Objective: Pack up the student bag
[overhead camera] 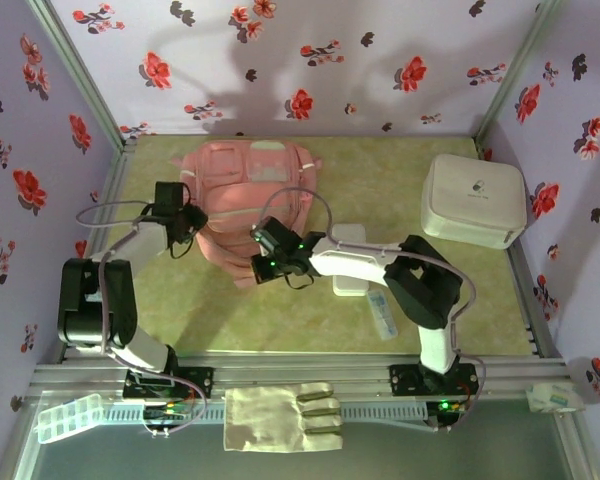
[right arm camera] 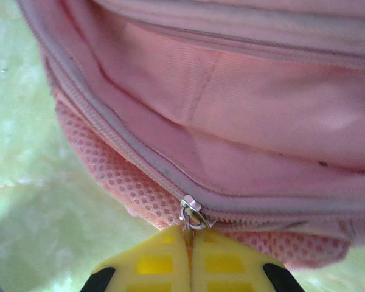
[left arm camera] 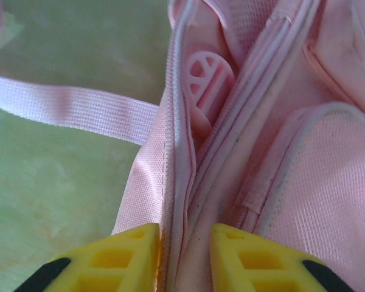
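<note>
Student bag [overhead camera: 248, 195] cloth is at both tools. The right gripper [right arm camera: 190, 238] has its yellow fingers pressed together on the zipper pull [right arm camera: 190, 212] at the bag's near edge. The left gripper [left arm camera: 184, 234] has its fingers slightly apart, with the zip seam running through the gap and a pink strap [left arm camera: 67, 106] off to one side. The bag lies on the green table [overhead camera: 380, 175] toward the back wall. A white box [overhead camera: 473, 200] sits well apart on the right.
</note>
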You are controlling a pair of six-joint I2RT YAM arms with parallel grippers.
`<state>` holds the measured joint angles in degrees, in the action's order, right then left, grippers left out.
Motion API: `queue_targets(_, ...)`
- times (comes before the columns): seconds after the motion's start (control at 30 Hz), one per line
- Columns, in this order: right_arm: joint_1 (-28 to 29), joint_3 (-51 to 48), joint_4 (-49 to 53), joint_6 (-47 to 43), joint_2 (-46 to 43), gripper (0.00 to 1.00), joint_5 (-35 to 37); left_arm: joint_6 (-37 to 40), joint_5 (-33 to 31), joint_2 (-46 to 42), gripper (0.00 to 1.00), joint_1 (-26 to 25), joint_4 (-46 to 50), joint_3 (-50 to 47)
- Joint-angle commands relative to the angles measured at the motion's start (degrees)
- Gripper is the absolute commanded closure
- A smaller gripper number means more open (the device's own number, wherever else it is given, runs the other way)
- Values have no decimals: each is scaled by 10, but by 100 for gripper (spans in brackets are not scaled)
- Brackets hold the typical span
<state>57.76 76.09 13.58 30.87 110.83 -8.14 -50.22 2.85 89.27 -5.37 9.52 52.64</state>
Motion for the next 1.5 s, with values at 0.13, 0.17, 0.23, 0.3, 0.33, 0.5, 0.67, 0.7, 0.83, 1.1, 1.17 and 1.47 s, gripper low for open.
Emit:
queue_targets(0.13,6,50,-50,30,35,99,-30,35,53,-55,49,42,63,0)
queue_targets(0.17,5,50,-54,35,38,99,-28,36,62,-74,45,45,67,-11)
queue_targets(0.23,5,52,-56,39,44,99,-25,28,77,-109,38,45,73,-34)
queue_targets(0.3,6,54,-54,39,47,99,-21,1,108,-149,33,45,60,-73)
queue_targets(0.33,5,55,-53,40,48,99,-18,-14,123,-164,32,43,48,-91)
queue_targets(0.5,6,52,-64,48,51,98,-11,-63,149,-210,31,13,35,-152)
queue_targets(0.67,5,42,-71,52,48,98,-11,-70,148,-206,31,-14,27,-172)
queue_targets(0.7,6,41,-69,51,48,98,-11,-68,147,-200,31,-18,25,-173)
queue_targets(0.83,6,38,-68,50,46,98,-10,-65,141,-170,32,-32,22,-170)
queue_targets(1.1,7,34,-61,48,45,98,-2,-54,67,-140,35,-47,56,-147)
queue_targets(1.17,6,36,-58,45,46,98,-3,-47,62,-135,36,-47,58,-143)
queue_targets(1.47,10,38,-3,17,33,98,47,-27,39,-107,57,-47,78,-126)
